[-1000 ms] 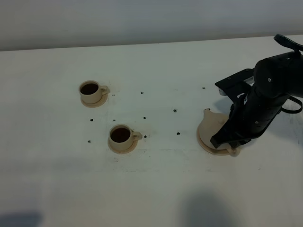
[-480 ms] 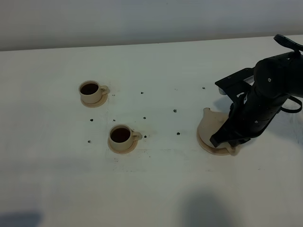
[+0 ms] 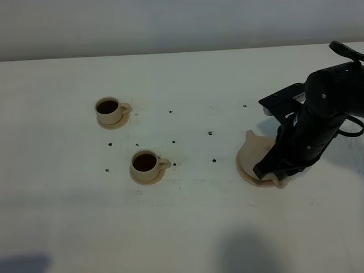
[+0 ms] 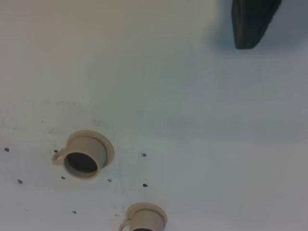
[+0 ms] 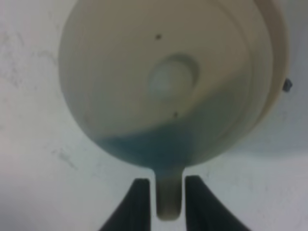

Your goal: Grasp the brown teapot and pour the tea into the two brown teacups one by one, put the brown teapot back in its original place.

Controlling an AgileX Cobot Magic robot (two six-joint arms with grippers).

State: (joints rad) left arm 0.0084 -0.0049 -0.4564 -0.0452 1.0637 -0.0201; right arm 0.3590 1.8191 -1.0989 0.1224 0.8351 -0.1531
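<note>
Teapot on saucer; both teacups full.

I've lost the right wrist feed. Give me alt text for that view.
A squat round pale tan ceramic teapot with a knobbed lid fills the view from above, sitting on its wider tan saucer on the white table. The right gripper has its dark fingers flanking the loop handle, narrow gaps showing either side.

Smooth, matt tan ceramic on the teapot, and the two cups match it. The desk shows matt white, lightly speckled; the arm looks matt black plastic.
</note>
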